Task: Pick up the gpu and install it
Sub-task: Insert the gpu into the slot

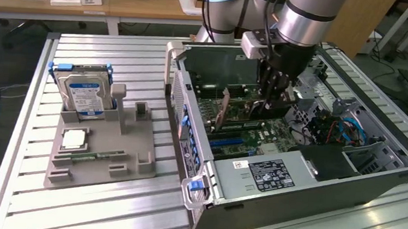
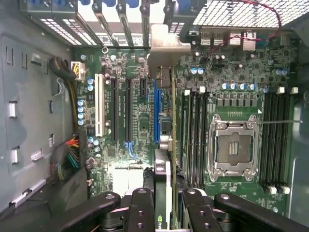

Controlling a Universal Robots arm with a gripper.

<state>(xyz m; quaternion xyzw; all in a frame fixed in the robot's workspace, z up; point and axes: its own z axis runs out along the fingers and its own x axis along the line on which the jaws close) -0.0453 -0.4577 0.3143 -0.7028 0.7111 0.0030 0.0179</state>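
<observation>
I've got the end effector [image 1: 270,98] clenched on the gpu [image 1: 228,110], holding it edge-down over the motherboard [image 2: 227,92] inside the open computer case [image 1: 330,182]

Even, bright room light. Glare streaks on metal table [image 1: 109,205] toward 5 o'clock. Wrist view dimmer; motherboard [image 2: 140,121] sharp, blown-out patch at 6 o'clock.

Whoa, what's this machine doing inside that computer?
A robot arm is working inside an open computer case lying on a metal table. Its gripper is shut on the gpu, a thin card standing on edge, and holds it down at the motherboard, over the slots. To the exterior view's left, a grey holder carries a hard drive and a small memory stick.
</observation>
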